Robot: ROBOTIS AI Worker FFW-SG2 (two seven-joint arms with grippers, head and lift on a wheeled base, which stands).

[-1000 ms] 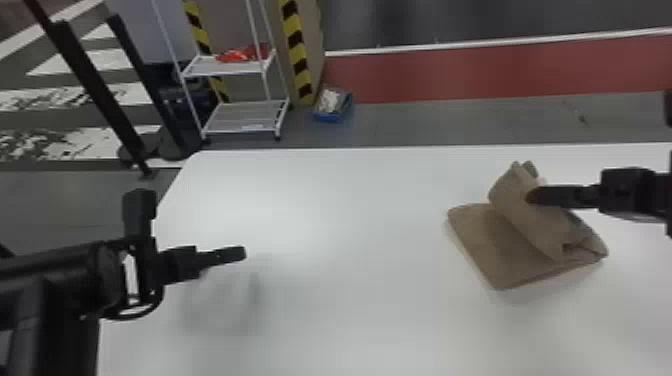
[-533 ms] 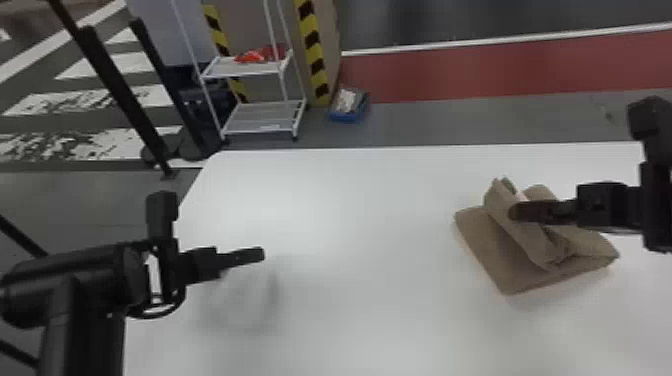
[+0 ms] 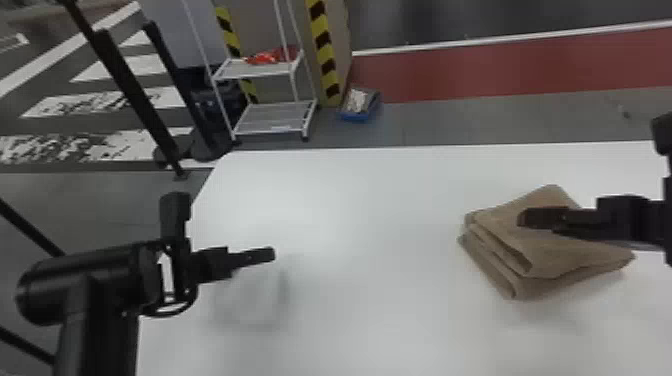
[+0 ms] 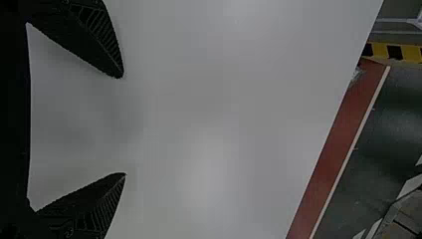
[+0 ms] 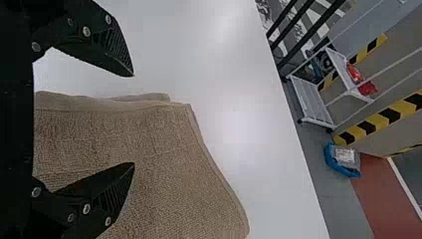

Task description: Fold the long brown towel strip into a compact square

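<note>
The brown towel (image 3: 550, 255) lies folded in stacked layers on the right part of the white table, its left edge showing several plies. Over its top layer is my right gripper (image 3: 525, 219). In the right wrist view the right gripper (image 5: 133, 119) stands open, one finger over the towel (image 5: 164, 159) and the other beyond the cloth's edge. My left gripper (image 3: 272, 254) is above the table's left part, away from the towel. The left wrist view has the left gripper (image 4: 123, 125) open, with bare tabletop between its fingers.
The white table (image 3: 360, 225) spans the space between the arms. Past its far edge stand a white wire shelf (image 3: 275, 117) and a blue bin (image 3: 360, 105) on the floor. Black posts (image 3: 135, 100) rise beyond the table's far left corner.
The towel's raised flap has come down toward the left onto the lower layer, and my right gripper, earlier at that flap, is now over the folded cloth. The head view has shifted slightly.
</note>
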